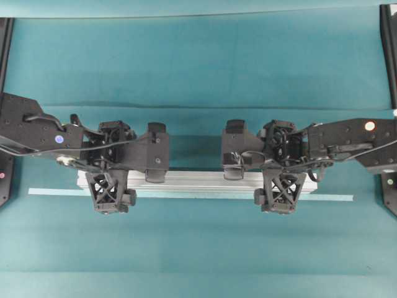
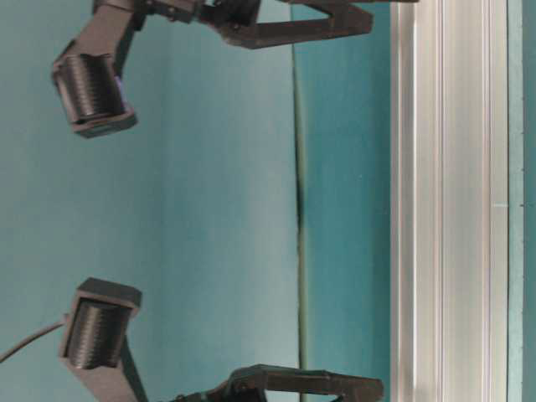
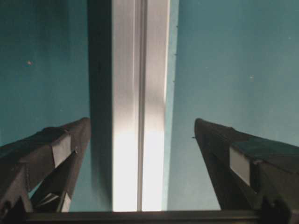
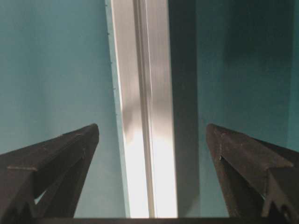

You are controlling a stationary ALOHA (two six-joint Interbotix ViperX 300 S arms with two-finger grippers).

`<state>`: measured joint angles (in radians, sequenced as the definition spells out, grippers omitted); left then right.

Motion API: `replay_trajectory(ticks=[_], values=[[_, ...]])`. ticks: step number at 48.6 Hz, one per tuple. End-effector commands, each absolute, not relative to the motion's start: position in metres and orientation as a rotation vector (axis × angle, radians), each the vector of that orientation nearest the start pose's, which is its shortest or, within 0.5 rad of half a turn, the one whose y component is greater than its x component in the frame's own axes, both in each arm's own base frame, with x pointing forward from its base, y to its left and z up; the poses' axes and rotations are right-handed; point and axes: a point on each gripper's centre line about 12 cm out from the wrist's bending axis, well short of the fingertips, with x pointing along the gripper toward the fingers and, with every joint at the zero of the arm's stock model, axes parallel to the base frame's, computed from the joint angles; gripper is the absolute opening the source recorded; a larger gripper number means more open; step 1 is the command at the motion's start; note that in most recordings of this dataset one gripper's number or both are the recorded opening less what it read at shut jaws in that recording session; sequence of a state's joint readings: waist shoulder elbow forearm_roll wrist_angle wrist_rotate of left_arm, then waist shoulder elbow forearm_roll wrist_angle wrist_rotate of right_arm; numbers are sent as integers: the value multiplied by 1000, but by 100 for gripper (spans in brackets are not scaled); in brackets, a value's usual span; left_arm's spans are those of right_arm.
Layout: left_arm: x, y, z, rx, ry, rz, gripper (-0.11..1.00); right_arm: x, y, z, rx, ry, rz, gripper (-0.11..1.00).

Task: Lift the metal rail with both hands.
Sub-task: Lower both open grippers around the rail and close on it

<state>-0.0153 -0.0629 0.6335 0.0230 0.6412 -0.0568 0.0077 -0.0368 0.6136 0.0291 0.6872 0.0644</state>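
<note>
The table (image 1: 198, 56) is covered with a teal cloth, with a soft fold running across it toward 12 o'clock from the arms. Black frame posts stand at the left and right borders. The left gripper (image 1: 111, 167) hangs over the left part of the metal rail (image 1: 192, 181), its fingers (image 3: 56, 154) spread wide on both sides of the bar, holding nothing. The rail lies flat along the table, just toward 6 o'clock from the middle. A thin pale tape strip (image 1: 329, 198) lies along its 6 o'clock side. The right gripper (image 1: 282, 167) is wide open over the rail's right part, gripping nothing.
</note>
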Motion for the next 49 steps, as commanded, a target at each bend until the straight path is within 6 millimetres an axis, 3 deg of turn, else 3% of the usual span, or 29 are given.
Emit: replay_trajectory(ticks=[1,28,49], values=[[335,-3,156,-12,1198,22,100,336,6,146,81,1272,-33,96],[336,7,120,-30,1204,44,100,329,1,104,81,1299,-44,96],[336,7,113,-31,1222,46,100,330,0,101,86,1294,-48,96]])
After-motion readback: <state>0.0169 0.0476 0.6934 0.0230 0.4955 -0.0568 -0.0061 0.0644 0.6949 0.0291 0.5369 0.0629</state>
